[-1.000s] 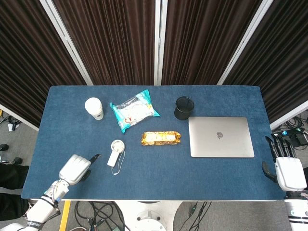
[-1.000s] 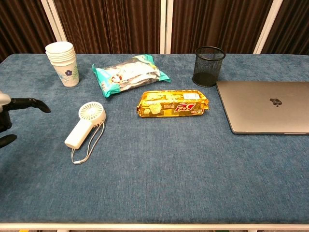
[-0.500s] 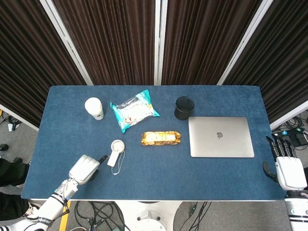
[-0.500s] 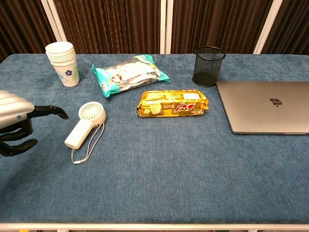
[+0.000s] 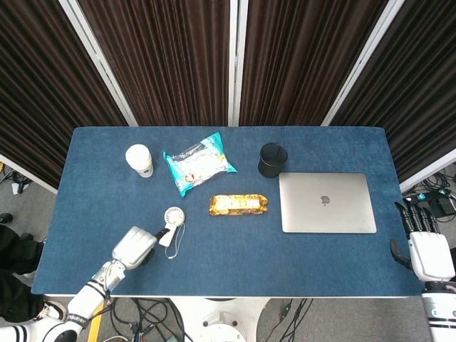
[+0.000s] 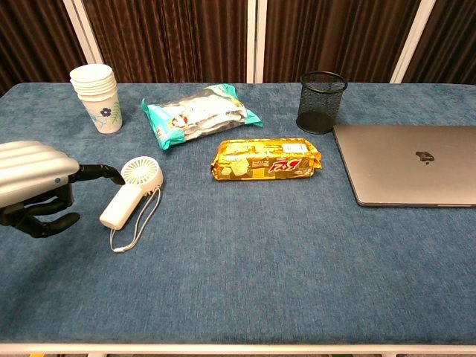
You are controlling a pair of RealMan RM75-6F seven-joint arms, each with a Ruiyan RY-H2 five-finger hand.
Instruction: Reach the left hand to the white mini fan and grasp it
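The white mini fan [image 5: 169,224] [image 6: 131,191] lies flat on the blue table, its round head toward the back and its handle and wrist cord toward the front. My left hand [image 5: 134,245] [image 6: 39,184] hovers just left of the handle with its fingers apart and one dark finger stretched toward the fan head, holding nothing. No gap shows between the stretched finger and the fan in the chest view. My right hand [image 5: 425,248] stays off the table's right edge, fingers extended and empty.
A stack of paper cups [image 6: 97,97] stands at the back left. A teal snack bag [image 6: 199,114], a yellow biscuit packet [image 6: 267,159], a black mesh pen cup [image 6: 321,102] and a closed grey laptop [image 6: 413,173] lie further right.
My left hand has slid to the right across the table front, closing most of the gap to the fan's handle. The fan and my right hand have not moved.
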